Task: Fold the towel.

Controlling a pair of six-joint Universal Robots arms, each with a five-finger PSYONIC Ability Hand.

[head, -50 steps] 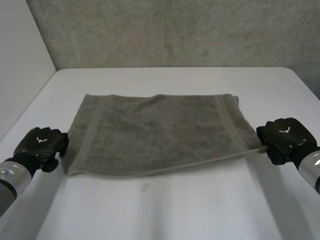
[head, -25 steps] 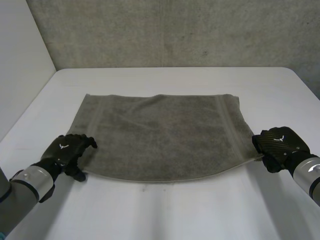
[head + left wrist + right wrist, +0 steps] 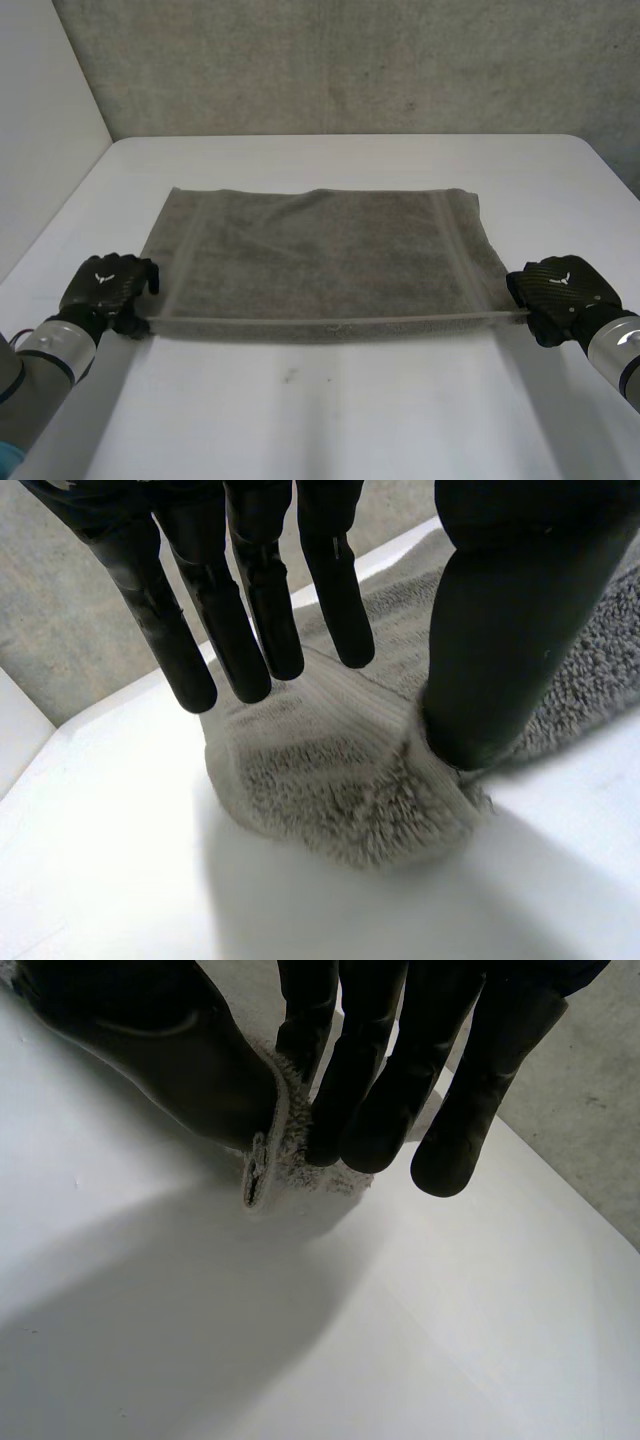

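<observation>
White worktop carries a grey towel at its centre. The left robot hand at 8 o'clock, open, and the right robot hand at 4 o'clock, pinching the towel, are each at a near corner, covering it from overhead. The near edge runs taut between them, and the far edge lies flat toward 12 o'clock.

White matte surface from 6 o'clock up to centre, far edge straight, far corner at 2 o'clock rounded. Small dark speck near 6 o'clock. Grey rough-textured back wall at 12 o'clock, meeting far edge of surface. Plain white side wall at 9 to 10 o'clock, slanting along surface edge. Soft, even light.
</observation>
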